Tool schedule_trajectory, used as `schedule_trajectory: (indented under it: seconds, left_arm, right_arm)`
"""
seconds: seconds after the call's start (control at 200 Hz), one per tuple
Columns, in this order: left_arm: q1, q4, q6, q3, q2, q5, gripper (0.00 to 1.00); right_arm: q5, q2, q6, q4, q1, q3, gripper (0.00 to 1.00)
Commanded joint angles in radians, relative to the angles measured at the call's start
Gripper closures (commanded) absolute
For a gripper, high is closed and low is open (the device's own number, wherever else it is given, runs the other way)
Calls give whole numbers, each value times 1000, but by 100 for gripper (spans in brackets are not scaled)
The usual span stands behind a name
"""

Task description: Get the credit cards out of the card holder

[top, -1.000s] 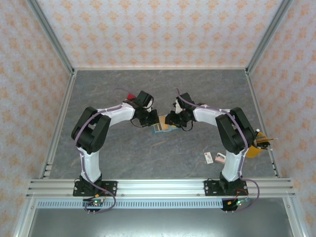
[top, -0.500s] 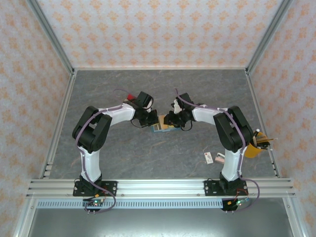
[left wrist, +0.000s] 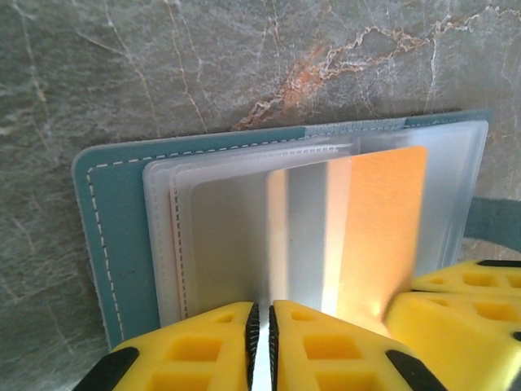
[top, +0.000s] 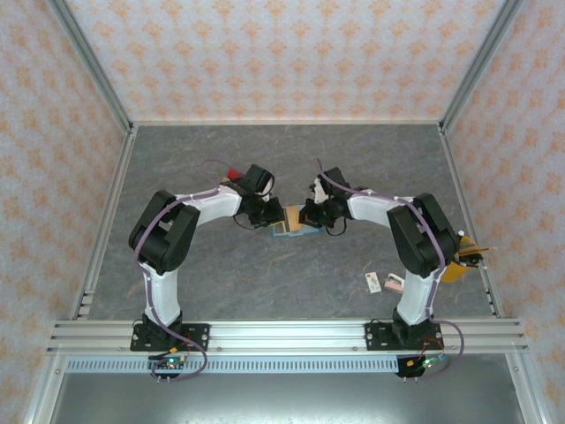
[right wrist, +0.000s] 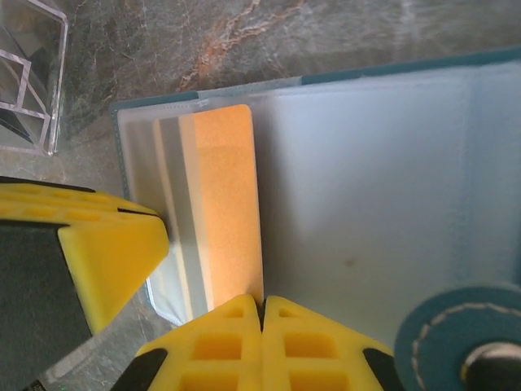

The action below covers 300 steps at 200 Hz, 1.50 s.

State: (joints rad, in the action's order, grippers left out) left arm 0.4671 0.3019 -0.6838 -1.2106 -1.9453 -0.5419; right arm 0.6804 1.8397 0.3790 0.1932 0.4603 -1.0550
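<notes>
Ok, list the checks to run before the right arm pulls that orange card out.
1. Card holder lies open on the table: ok.
2. Right pincer shut at the orange card's near edge: ok.
3. Card truly caught between its fingers: cannot tell, the contact is hidden.
4. Left pincer holding a clear sleeve: not ok, its jaws are slightly open and still opening.
5. Card out of the holder: not ok, it stands among the sleeves.
6. Clear tray apart from the holder's corner: ok.
</notes>
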Motion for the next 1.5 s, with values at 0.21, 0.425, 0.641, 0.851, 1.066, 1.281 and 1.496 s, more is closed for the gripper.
schedule_trajectory:
  seconds: [0.21, 0.425, 0.641, 0.851, 1.066, 1.281, 1.496]
  left_arm:
    - [-2, 64, -1, -22, 116, -29, 65]
    - [-20, -63, -58, 19, 228, -136, 48]
    - [-48, -284, -148, 113, 293, -251, 36]
    - [-63, -476, -238, 179, 313, -339, 37]
    - [-69, -570, -276, 204, 326, -382, 57]
    - [-79, -595, -275, 222, 359, -391, 81]
    - [-90, -499, -226, 241, 401, -341, 100]
  right_arm:
    - [-39, -227, -29, -23, -57, 105, 100]
    - [101, -338, 5, -111, -58, 131, 100]
    - [265, -376, 106, -257, -71, 150, 100]
    - [339, -373, 171, -342, -86, 160, 100]
    - [358, -364, 191, -361, -89, 164, 100]
    - [343, -340, 194, -351, -88, 158, 100]
    - [262, -337, 136, -226, -89, 136, 75]
